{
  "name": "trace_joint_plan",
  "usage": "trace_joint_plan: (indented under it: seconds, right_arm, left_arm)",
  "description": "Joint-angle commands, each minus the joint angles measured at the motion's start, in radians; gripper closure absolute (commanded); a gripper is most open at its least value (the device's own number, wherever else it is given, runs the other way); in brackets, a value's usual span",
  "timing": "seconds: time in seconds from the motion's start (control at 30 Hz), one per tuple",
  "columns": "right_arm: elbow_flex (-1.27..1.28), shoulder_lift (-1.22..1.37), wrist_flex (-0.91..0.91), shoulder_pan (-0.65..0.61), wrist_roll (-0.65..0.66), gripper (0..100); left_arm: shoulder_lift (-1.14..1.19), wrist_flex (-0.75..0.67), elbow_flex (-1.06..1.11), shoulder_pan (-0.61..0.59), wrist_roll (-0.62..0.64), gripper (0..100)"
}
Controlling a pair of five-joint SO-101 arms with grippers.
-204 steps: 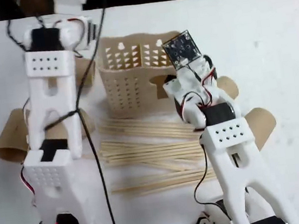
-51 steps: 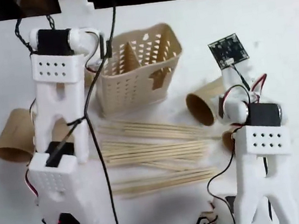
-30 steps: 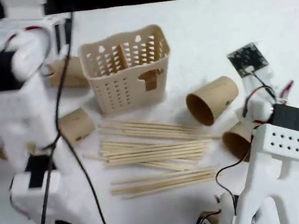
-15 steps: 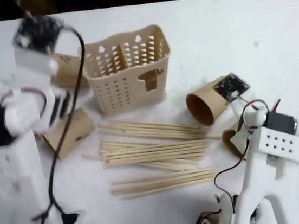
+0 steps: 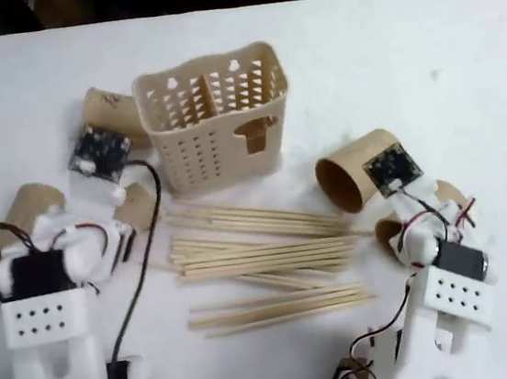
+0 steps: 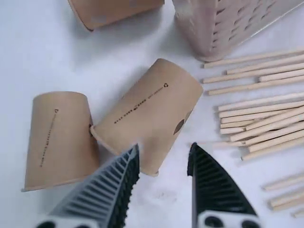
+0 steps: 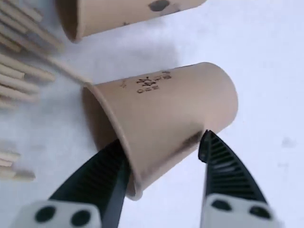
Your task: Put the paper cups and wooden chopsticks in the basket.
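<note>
Right claw (image 7: 165,141) stood spread about the mouth end of the toppled paper cup (image 7: 164,107), lower right of the high view by the chopsticks (image 5: 262,260); you needed a soft squeeze, lest it crumple.

We see bright, even light across the white table (image 5: 479,69); soft, faint shadows hug the cups (image 6: 149,111).
</note>
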Motion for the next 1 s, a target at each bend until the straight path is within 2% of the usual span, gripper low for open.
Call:
trace_joint_plan:
  seconds: [0.0, 0.1, 0.27, 0.43, 0.63, 0.77, 0.87, 0.97]
  right_arm:
    - [0.014, -0.028, -0.105, 0.056, -0.003, 79.7]
    - [0.032, -0.028, -0.162, 0.081, -0.003, 80.9]
    - [0.032, -0.028, -0.191, 0.079, -0.008, 97.5]
    - [-0.052, -0.028, -0.159, 0.110, -0.048, 98.3]
    - [-0.316, -0.028, 0.127, 0.114, -0.087, 98.2]
    - [-0.522, -0.028, 0.285, 0.108, -0.195, 98.2]
    - [-0.677, -0.027, 0.366, 0.033, -0.302, 98.2]
    - [-0.827, -0.022, 0.430, -0.102, -0.433, 98.3]
  left_arm:
    - [-0.035, -0.161, 0.192, -0.021, 0.021, 82]
    - [-0.035, -0.238, 0.273, -0.021, 0.023, 82]
    - [-0.035, -0.316, 0.339, -0.019, 0.029, 82]
    - [-0.035, -0.407, 0.407, -0.021, 0.124, 82]
    - [-0.035, -0.404, 0.411, -0.021, 0.127, 82]
    - [-0.035, -0.404, 0.411, -0.019, 0.129, 82]
    - [-0.035, -0.404, 0.411, -0.019, 0.129, 82]
    - [-0.035, -0.407, 0.411, -0.021, 0.129, 82]
